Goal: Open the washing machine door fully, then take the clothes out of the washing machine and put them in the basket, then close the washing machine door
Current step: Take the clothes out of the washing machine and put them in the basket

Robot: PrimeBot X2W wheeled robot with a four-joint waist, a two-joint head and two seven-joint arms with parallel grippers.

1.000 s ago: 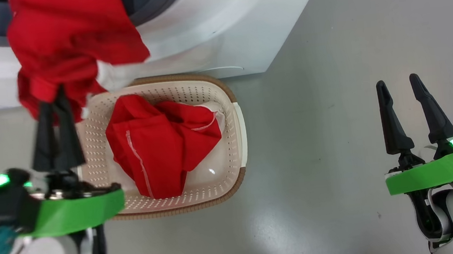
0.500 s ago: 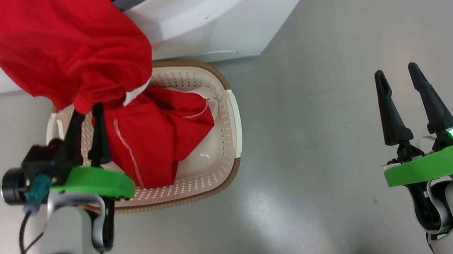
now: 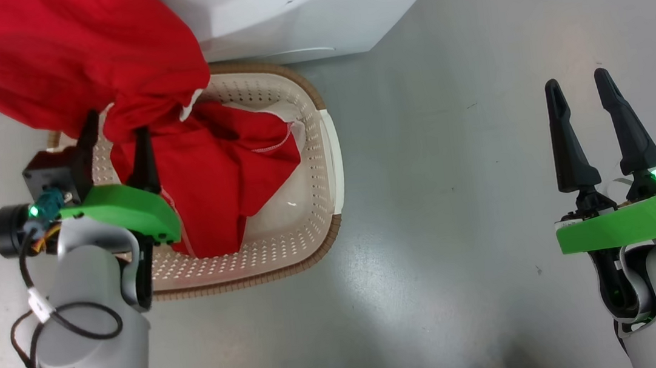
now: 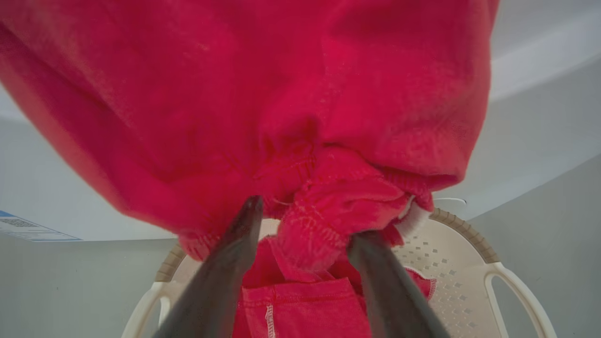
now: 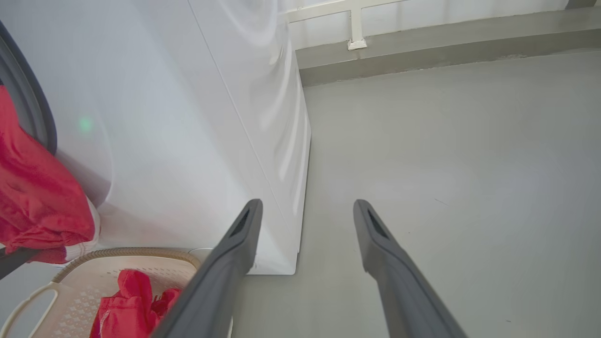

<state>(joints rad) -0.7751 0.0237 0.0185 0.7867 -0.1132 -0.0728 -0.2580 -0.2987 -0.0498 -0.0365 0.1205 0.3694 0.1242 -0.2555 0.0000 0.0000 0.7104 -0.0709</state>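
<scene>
Head view: our left pincer stands spread around a fold of the red clothes hanging from the washing machine over the basket, where more red cloth lies, while our right pincer hangs spread and empty above the floor. Left wrist: we see that fold bulging between the parted fingers. Right wrist: spread fingers frame the machine's white side.

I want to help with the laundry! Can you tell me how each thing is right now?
washing machine: not emptied yet.
basket: upright on the floor, partly filled.
hanging red cloth: draped from the washing machine, its end above the basket.
red cloth in basket: crumpled.
left gripper: open, hanging red cloth bunched between its fingers.
right gripper: open, empty, above the floor.
</scene>
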